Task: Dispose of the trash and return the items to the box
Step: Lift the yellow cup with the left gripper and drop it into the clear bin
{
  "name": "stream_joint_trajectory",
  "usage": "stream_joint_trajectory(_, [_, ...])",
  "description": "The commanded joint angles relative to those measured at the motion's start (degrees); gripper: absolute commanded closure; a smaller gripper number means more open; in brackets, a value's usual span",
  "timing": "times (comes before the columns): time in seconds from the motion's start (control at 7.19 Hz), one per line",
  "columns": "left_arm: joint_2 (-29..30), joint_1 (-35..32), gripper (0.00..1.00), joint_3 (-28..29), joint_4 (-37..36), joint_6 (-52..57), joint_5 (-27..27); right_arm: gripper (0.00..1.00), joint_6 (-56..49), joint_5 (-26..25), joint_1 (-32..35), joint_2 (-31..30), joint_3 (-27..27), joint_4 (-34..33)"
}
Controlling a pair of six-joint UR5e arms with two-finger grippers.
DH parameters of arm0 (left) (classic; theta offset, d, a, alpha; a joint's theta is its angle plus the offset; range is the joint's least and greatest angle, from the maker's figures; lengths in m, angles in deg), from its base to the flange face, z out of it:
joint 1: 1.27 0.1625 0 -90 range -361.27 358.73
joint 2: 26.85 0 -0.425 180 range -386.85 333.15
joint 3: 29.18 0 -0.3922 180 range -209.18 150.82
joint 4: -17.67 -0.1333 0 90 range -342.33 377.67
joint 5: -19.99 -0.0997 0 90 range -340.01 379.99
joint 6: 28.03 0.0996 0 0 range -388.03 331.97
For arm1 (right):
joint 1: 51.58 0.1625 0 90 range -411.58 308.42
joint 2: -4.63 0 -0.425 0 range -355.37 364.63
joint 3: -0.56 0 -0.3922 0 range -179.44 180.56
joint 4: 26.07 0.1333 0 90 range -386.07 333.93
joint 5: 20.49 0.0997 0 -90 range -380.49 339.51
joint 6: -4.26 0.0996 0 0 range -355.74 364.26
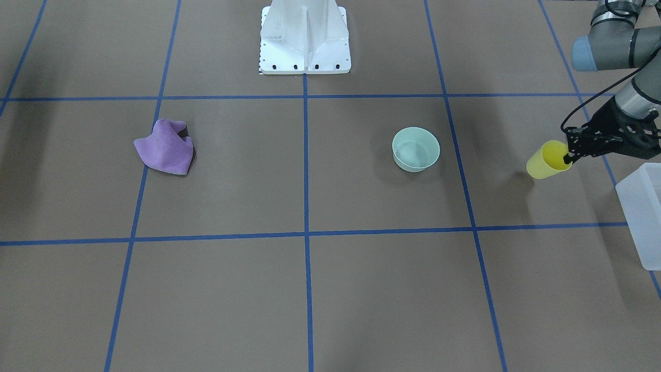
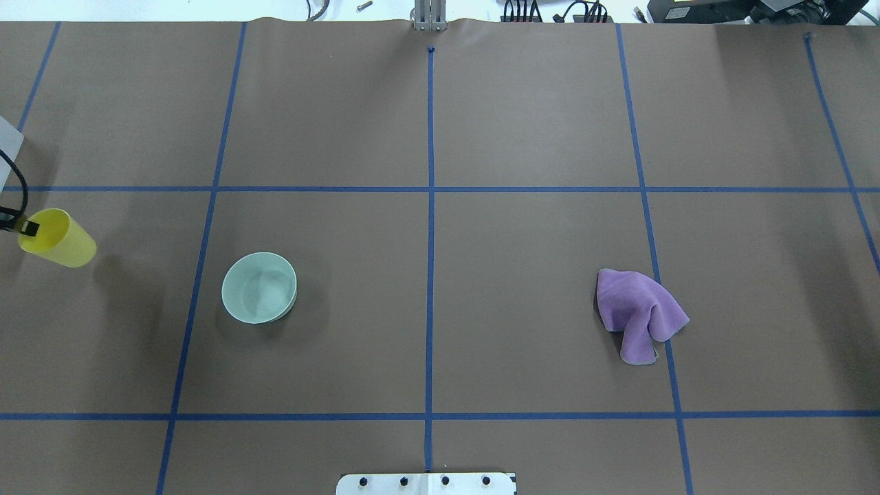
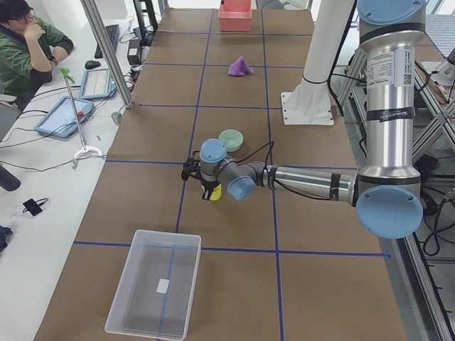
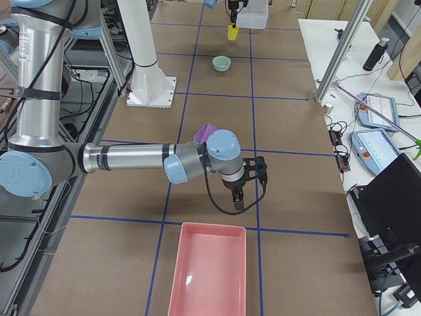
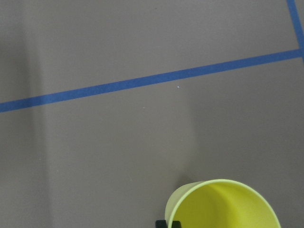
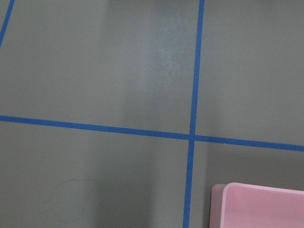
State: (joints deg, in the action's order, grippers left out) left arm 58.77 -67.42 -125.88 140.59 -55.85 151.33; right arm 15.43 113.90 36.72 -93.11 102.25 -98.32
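My left gripper (image 1: 569, 156) is shut on the rim of a yellow cup (image 1: 546, 160) and holds it tilted above the table, beside the frosted translucent box (image 1: 643, 212). The cup also shows in the overhead view (image 2: 58, 239) and the left wrist view (image 5: 223, 205). The box (image 3: 153, 284) is empty. A pale green bowl (image 1: 415, 150) stands upright on the table. A crumpled purple cloth (image 1: 166, 147) lies on the far side. My right gripper (image 4: 238, 199) hovers over the table between the cloth (image 4: 205, 131) and a pink tray (image 4: 209, 273); I cannot tell if it is open.
The white robot base (image 1: 304, 41) stands at the table's middle edge. The pink tray (image 6: 261, 206) is empty at the right end. Blue tape lines grid the brown table. An operator (image 3: 25, 39) sits at a side desk with tablets.
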Motion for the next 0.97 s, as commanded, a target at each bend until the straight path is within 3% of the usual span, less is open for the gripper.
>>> stream_joint_trajectory(0.0, [4.08,-11.66,1.00,-0.16,-13.50,16.31,3.03,0.00,0.08,0.00,-0.15,-0.09,-0.18,0.00])
stream_joint_trajectory(0.28, [12.60,-20.65,1.00,1.15,-31.43,32.31,3.22,0.00,0.08,0.09,-0.41,-0.18,-0.35,0.00])
stream_joint_trajectory(0.42, [15.43,-23.38,1.00,5.86,-33.34,37.78,3.39,0.00,0.08,0.00,-0.67,-0.18,-0.35,0.09])
stream_joint_trajectory(0.56, [19.72,-25.59,1.00,14.78,-32.14,42.71,3.39,0.00,0.08,0.00,-0.94,-0.18,-0.53,0.09])
stream_joint_trajectory(0.83, [23.97,-25.79,1.00,29.66,-20.07,44.35,0.35,0.00,0.17,0.00,-1.29,-0.18,-0.62,0.18])
